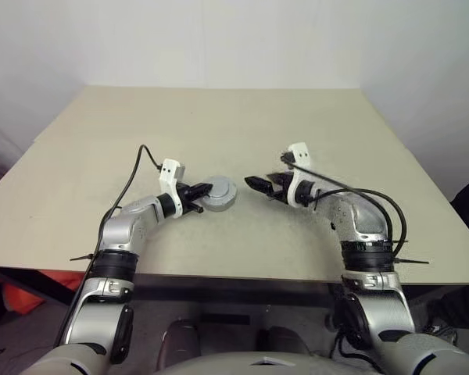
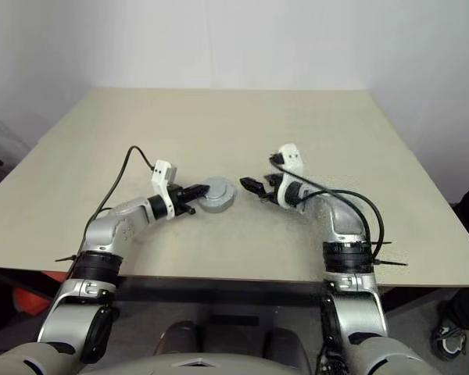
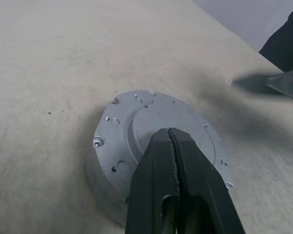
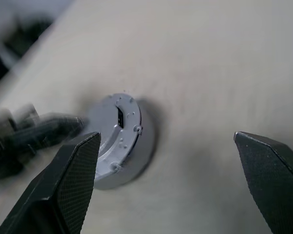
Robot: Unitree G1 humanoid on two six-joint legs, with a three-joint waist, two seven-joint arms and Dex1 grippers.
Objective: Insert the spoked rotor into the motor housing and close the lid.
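Left jaws (image 3: 173, 146) pressed together atop flat-lying lid (image 3: 136, 122) (face up); right jaws (image 4: 168, 161) wide.

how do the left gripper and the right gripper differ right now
The left gripper is shut, fingers pressed together; the right gripper stands wide open. The left gripper's tips lie over the lid on the motor housing; the right gripper hangs apart, beside it, holding nothing. Both have black fingers and point toward the housing.

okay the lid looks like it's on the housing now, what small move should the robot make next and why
Probably keep the left tool on the lid and bring the right tool in to the housing. The lid already sits flat over the motor housing, the left tool's shut tips rest on its top, and the right tool is open and apart from it.
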